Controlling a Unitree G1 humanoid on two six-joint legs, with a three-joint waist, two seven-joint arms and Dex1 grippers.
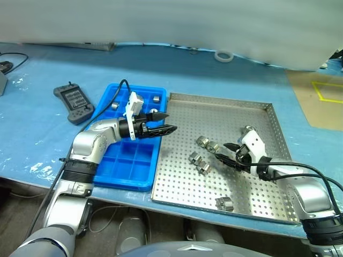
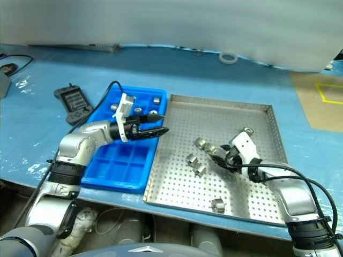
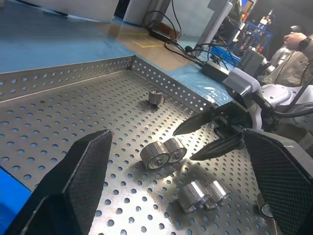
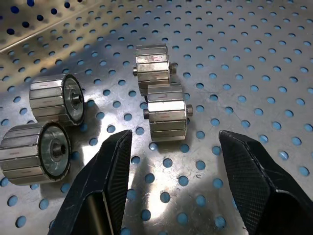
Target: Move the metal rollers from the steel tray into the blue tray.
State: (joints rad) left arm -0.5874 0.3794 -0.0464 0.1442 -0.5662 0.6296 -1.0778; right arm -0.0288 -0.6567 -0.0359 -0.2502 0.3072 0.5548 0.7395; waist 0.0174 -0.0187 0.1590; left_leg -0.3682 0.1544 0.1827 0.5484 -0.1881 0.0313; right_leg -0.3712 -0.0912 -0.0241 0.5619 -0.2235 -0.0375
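Rollers [image 4: 166, 111], shiny, faceted, lie paired on steel tray [image 1: 252, 199]; both pincers [image 1: 161, 122] [image 1: 228, 153] gape apart, empty.

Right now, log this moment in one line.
left gripper: open, empty | right gripper: open over metal rollers | steel tray

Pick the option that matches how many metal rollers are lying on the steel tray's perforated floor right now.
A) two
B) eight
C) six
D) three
C: the steel tray holds two pairs of metal rollers near its middle, a single one near its front edge and another toward its back right.
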